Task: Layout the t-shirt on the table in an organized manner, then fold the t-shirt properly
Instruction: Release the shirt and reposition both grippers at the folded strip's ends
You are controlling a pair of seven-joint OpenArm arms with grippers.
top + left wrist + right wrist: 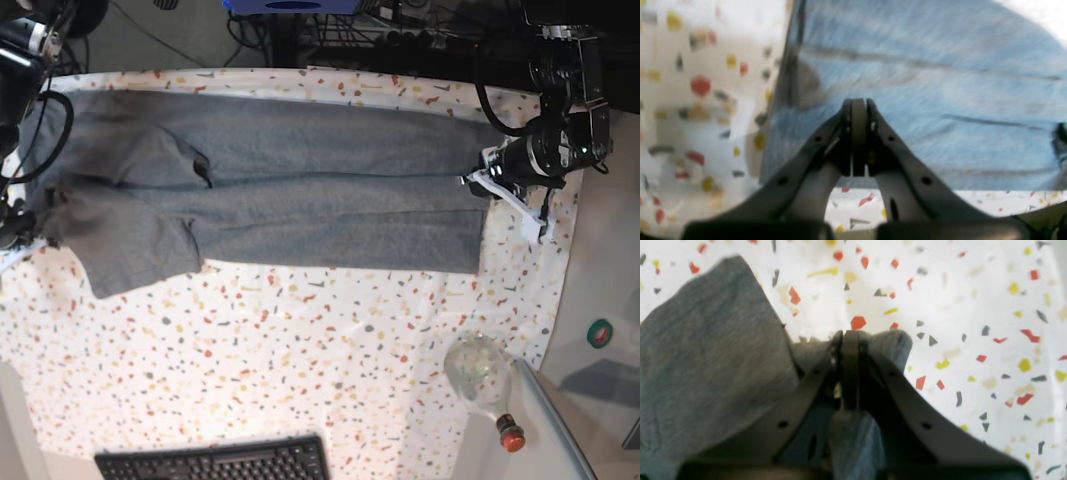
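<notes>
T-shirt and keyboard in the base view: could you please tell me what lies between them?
Nothing: in the base view, only bare speckled table lies between the t-shirt and the keyboard.

1. T-shirt (300,200): soft heathered grey knit, matt, with a faintly fuzzy, streaked surface.
2. Table (300,340): white cloth cover, matt, printed with red, yellow and grey flecks.
3. Bottle (482,375), near right: clear and glossy, with an orange-red cap.
4. Keyboard (215,462), near edge: black matt plastic.
</notes>
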